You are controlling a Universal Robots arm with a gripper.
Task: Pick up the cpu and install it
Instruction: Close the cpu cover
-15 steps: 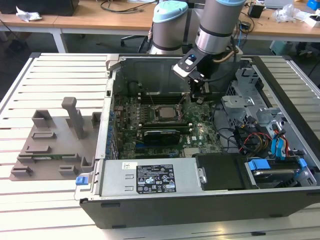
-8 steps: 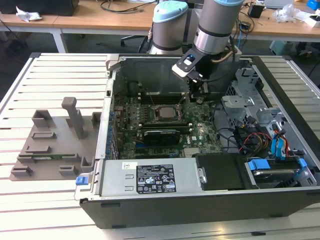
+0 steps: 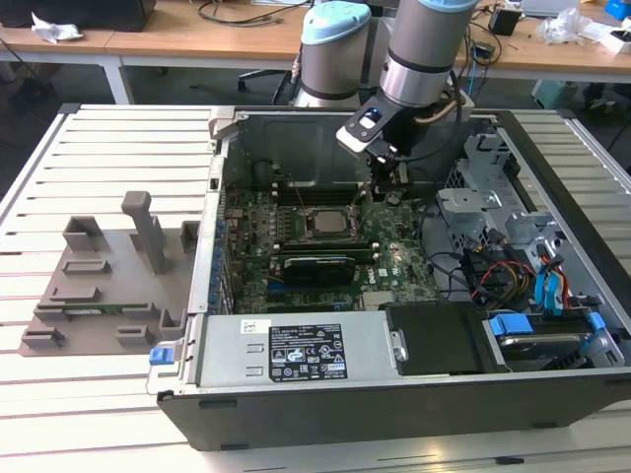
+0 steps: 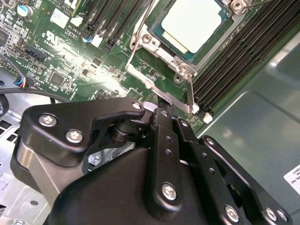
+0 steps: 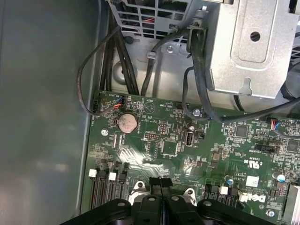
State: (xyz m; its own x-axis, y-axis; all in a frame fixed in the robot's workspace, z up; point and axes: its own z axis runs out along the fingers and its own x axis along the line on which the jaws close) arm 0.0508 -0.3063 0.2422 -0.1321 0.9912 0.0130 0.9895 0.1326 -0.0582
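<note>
Arm (image 3: pixel 422 59) angled steeply downward; jaws pressed together, tips pointing down.

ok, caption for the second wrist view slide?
Tool shut close to a corner of the motherboard socket frame, with the cpu already lying inside it.

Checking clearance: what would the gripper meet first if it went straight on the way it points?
Probably the metal socket frame beside the seated cpu, just beyond the shut gripper; depth is unclear, so possibly the motherboard instead.
</note>
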